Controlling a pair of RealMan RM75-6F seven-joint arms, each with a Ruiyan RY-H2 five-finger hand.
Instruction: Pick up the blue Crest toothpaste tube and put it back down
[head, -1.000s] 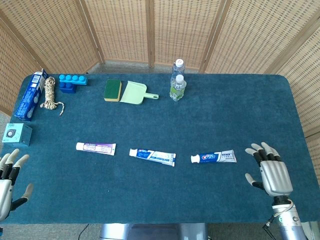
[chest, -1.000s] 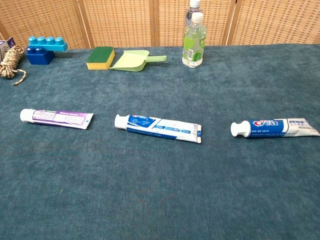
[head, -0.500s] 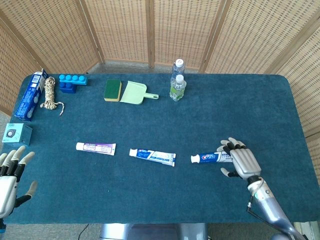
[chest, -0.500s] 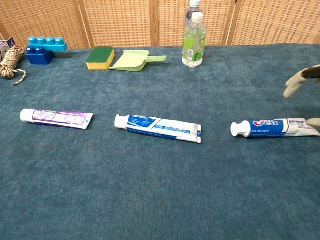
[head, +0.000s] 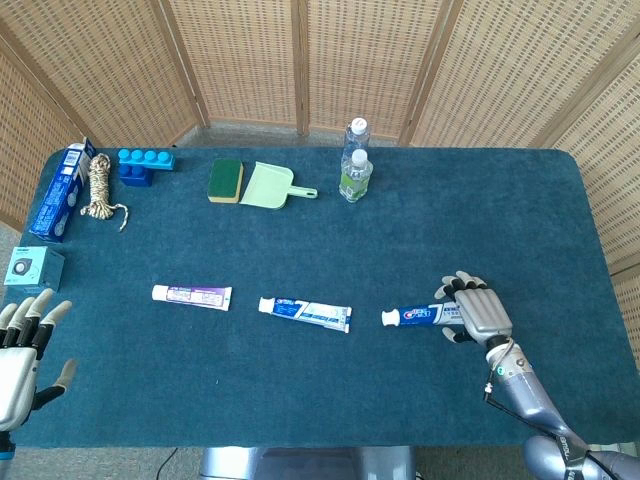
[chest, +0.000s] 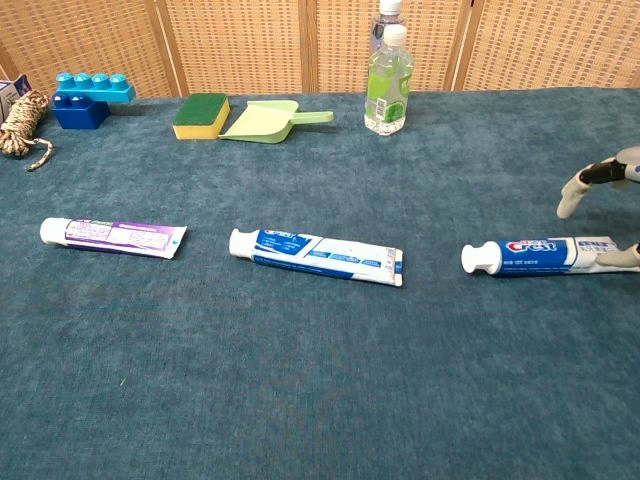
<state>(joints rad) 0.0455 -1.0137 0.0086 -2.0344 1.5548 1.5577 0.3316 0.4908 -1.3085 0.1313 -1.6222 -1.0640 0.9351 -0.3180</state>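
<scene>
The blue Crest toothpaste tube (head: 426, 315) is lying flat on the teal table (head: 400, 240), cap pointing toward the robot's left; the right hand (head: 478, 310) is sitting over its flat tail end with fingers spread and curving down, and whether they are touching the tube I cannot tell; the chest view is showing only fingertips (chest: 570, 205) at the edge. The left hand (head: 22, 350) is hovering spread at the near corner. A blue-and-white tube (head: 305, 313) is lying just beside the Crest tube's cap, a purple tube (head: 191, 295) further along; two bottles (head: 355, 172), a green dustpan (head: 270, 186) and a sponge (head: 225, 180) are standing well apart at the far edge.
</scene>
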